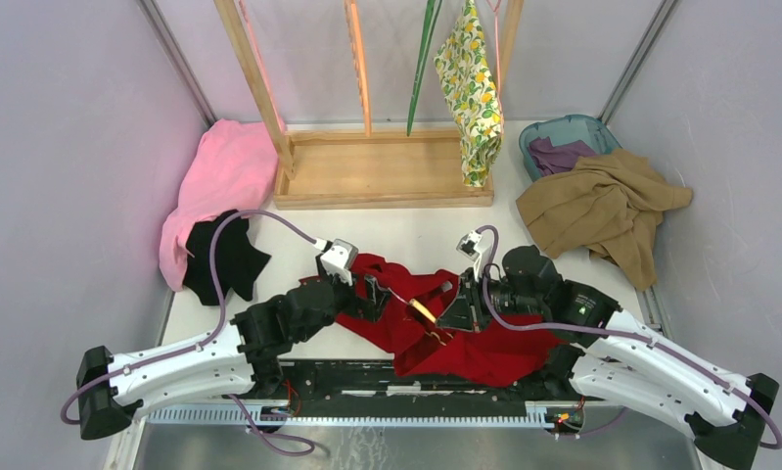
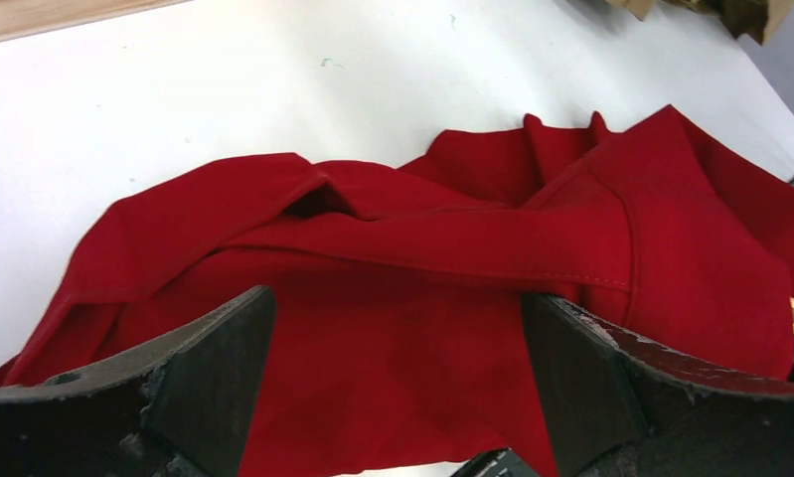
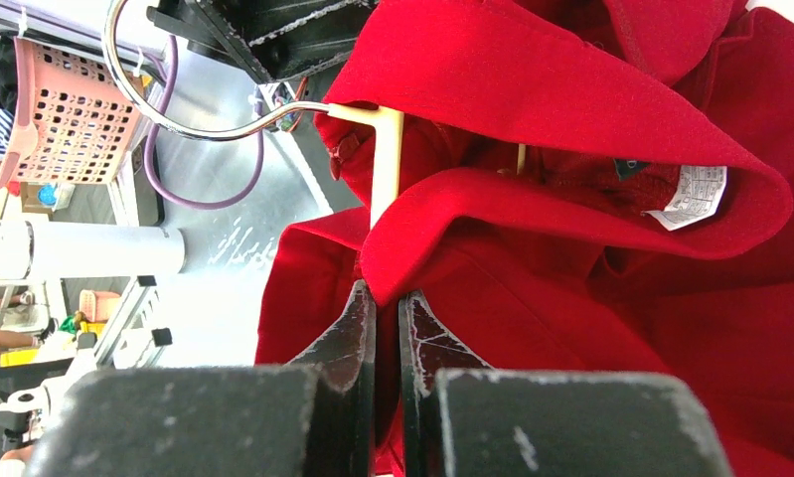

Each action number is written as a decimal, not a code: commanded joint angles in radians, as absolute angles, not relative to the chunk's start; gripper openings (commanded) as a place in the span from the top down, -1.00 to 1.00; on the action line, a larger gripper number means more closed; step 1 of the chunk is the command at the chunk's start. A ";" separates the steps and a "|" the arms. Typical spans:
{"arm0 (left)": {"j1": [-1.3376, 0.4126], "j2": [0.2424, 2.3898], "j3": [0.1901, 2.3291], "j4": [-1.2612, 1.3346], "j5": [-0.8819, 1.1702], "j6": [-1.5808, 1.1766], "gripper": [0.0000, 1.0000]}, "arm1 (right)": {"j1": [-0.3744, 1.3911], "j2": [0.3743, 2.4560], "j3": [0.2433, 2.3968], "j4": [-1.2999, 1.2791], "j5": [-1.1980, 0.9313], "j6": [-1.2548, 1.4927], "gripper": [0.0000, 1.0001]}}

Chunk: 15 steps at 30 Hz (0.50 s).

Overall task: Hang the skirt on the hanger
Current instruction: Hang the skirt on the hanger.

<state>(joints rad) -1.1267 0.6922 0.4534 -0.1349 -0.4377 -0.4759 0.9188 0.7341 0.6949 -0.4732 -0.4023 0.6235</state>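
The skirt (image 1: pixel 473 93) is the red garment, well apart from the rack (image 1: pixel 377 171) at 12 o'clock. The left gripper (image 2: pixel 397 378) gapes wide over that garment and the right gripper (image 3: pixel 387 318) pinches its fabric (right item).

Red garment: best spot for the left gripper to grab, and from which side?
Grip the raised fold ridge crossing the red garment, just ahead of the open left gripper. Come from above, fingers straddling the ridge: it probably stands proud of the table, while the flat cloth around it offers no edge.
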 commanded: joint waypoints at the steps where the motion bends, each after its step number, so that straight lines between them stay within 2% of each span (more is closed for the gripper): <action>1: -1.115 0.681 0.457 -0.041 -0.388 -0.443 -0.98 | 0.913 0.710 0.731 -0.379 -0.469 0.633 0.98; 8: -1.093 0.770 0.496 -0.041 -0.547 -0.382 -0.98 | 0.910 0.689 0.730 -0.373 -0.514 0.654 0.98; 15: -1.037 0.801 0.554 -0.012 -0.529 -0.282 -0.98 | 0.911 0.653 0.724 -0.375 -0.556 0.677 0.98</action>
<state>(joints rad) -1.0748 0.7864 0.4721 -0.1001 -0.4953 -0.3779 0.9066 0.6937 0.6949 -0.4728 -0.4450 0.6495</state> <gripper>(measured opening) 0.988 0.074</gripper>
